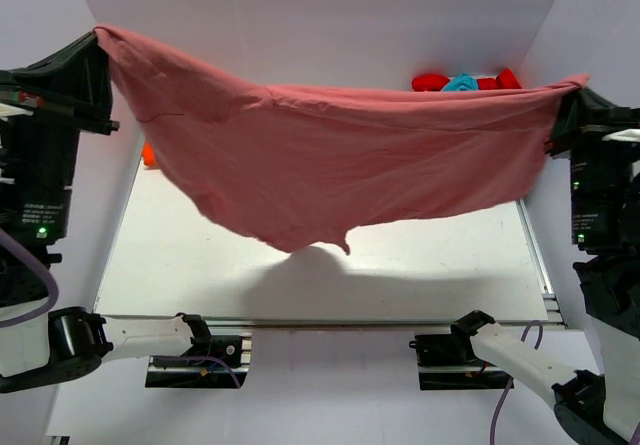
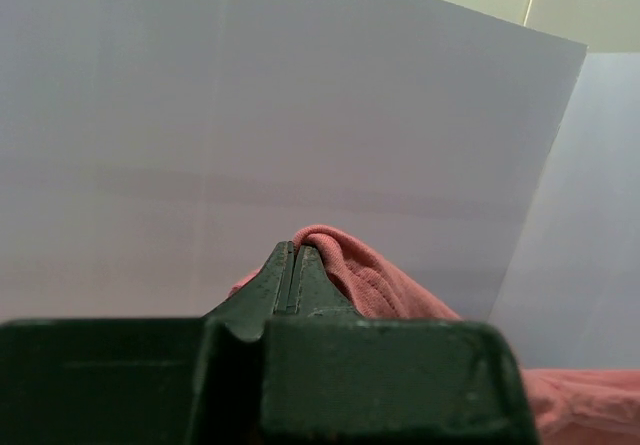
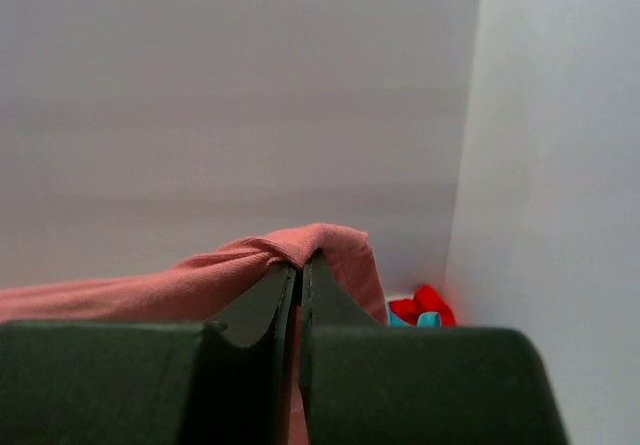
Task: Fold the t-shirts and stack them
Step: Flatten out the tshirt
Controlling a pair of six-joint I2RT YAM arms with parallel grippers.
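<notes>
Dusty pink-red t-shirt (image 1: 330,155) hangs stretched above the table (image 1: 430,265), likely spread out to lay flat for folding. Left gripper (image 2: 295,253) pinches one top corner, right gripper (image 3: 300,262) clamps the other. Red and teal shirts (image 1: 465,82) lie back right, orange shirt (image 1: 148,153) left. No readable label.

No text, brand or number can be read in any of the views. In the top view, at the left edge of the frame, the left arm's black housing (image 1: 40,190) bears a few lines of small white print just above a green light (image 1: 41,232). The characters are too small and blurred to make out.
</notes>
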